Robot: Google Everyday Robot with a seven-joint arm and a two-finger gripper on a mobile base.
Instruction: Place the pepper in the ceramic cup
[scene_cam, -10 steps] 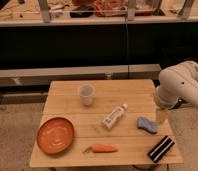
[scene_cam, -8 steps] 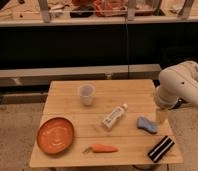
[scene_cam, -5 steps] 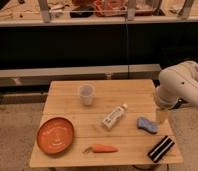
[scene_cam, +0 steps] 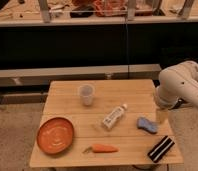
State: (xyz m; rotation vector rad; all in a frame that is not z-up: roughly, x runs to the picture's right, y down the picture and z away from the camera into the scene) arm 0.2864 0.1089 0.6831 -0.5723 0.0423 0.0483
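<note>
Pepper (scene_cam: 104, 148) lies crosswise near the table (scene_cam: 132, 91) front edge, stem left, well left of my gripper (scene_cam: 162, 115). Jaws spread, empty. I see the ceramic cup (scene_cam: 86, 94) farther back.

Looking like a robotics lab: white robot arm (scene_cam: 182, 87) hanging its gripper (scene_cam: 162, 116) over the right edge of a small wooden table (scene_cam: 134, 94), cluttered workbench (scene_cam: 67, 19) running along behind, speckled floor (scene_cam: 12, 150) underneath.
</note>
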